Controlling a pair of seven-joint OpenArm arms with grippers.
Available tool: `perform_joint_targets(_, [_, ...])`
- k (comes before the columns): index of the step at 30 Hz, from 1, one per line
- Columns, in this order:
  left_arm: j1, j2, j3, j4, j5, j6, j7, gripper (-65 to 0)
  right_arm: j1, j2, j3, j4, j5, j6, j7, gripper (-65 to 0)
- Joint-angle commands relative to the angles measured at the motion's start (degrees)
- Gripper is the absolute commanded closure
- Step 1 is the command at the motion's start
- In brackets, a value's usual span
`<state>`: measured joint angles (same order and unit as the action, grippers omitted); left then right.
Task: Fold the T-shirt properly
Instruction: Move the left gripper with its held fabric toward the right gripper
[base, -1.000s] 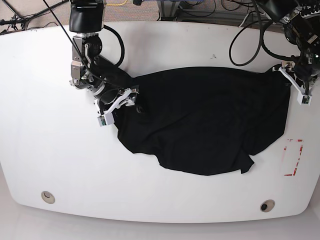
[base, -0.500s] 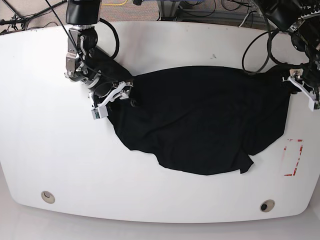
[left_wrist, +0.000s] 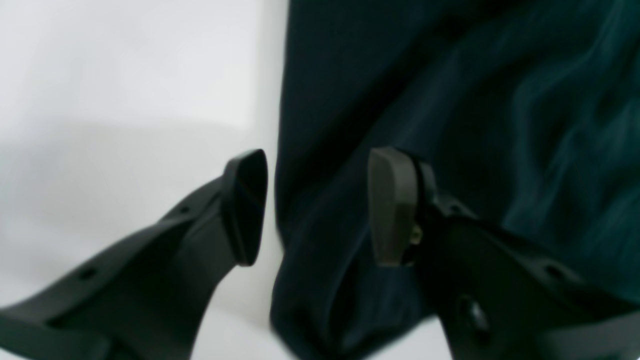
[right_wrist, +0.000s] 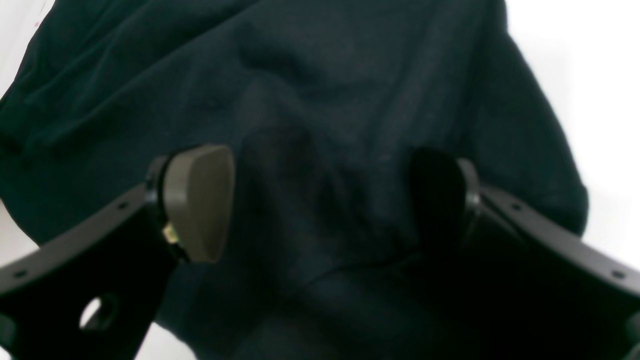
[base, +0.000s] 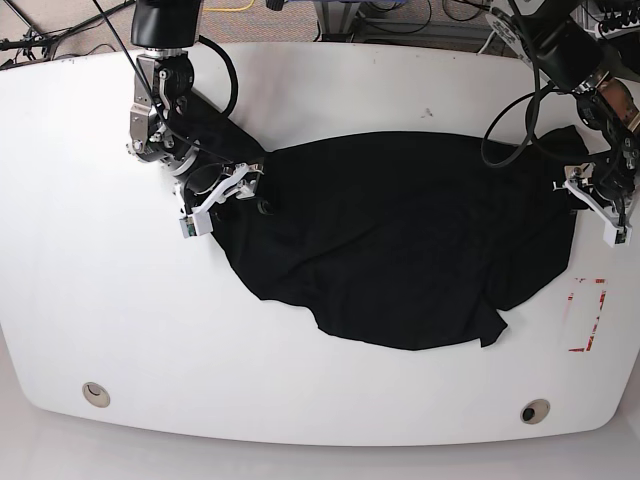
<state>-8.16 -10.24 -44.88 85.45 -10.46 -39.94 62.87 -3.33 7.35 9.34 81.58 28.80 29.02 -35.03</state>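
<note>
The black T-shirt (base: 400, 230) lies spread and wrinkled across the middle of the white table (base: 90, 300). My right gripper (base: 225, 195) stands at the shirt's left end. In the right wrist view this gripper (right_wrist: 320, 205) is open, its fingers wide apart and straddling the dark cloth (right_wrist: 350, 75). My left gripper (base: 598, 205) is at the shirt's right edge. In the left wrist view it (left_wrist: 317, 205) is open too, with the cloth's edge (left_wrist: 450, 100) running through the gap, one finger over bare table and one over the cloth.
A red-outlined mark (base: 587, 315) sits on the table right of the shirt. Two round holes (base: 96, 393) (base: 533, 411) lie near the front edge. Cables hang behind the table's far edge.
My right gripper has moved left and back, and the shirt's left end has gone with it. My left gripper has slid nearer along the right edge, its jaws now wider.
</note>
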Motion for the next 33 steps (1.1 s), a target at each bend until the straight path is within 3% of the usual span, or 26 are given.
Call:
perform_joint_targets(1, [-0.46,-0.72,-0.08,0.79,-0.62,-0.06,-1.61,-32.9,0.08,0.53,-0.19,0.03,-0.73,-0.56,-1.8,-53.4])
perform_joint_targets(7, [0.08,-0.16,0.14,1.03,-0.64,-0.06,-2.24,-34.0,0.04,0.55,-0.32,0.07,-0.63,-0.54,-1.72,-52.2])
perform_joint_targets(9, [0.4,0.16,-0.04,-0.37,-0.62,-0.06,-1.38,-32.6,0.14,0.42,-0.57,0.22,-0.38,-0.01,-1.94,-46.8])
perform_joint_targets(17, [1.11,0.44,-0.05,-1.86,-0.44,-0.06,-0.27,-32.2,0.33,0.39,-0.98,0.2,-0.17,0.08,-2.25,-18.0])
perform_joint_targets(19, [1.66,0.3,0.19,-1.31,-0.2,-0.06,-0.29,-31.5,0.17,0.32,-0.78,0.51,0.18,0.28,-1.61,-4.2])
perform_joint_targets(27, [3.02,1.32,2.22,-0.18,2.46,-0.06,-0.27,-31.6,0.39,0.34,-0.9,0.62,0.1,0.49,-1.34,-1.0])
perform_joint_targets(33, [6.74,2.87,8.94,4.14,7.09,-0.06,-1.39,-32.0,0.51,0.4,-0.8,1.15,-0.1,0.65,-1.67,-1.4])
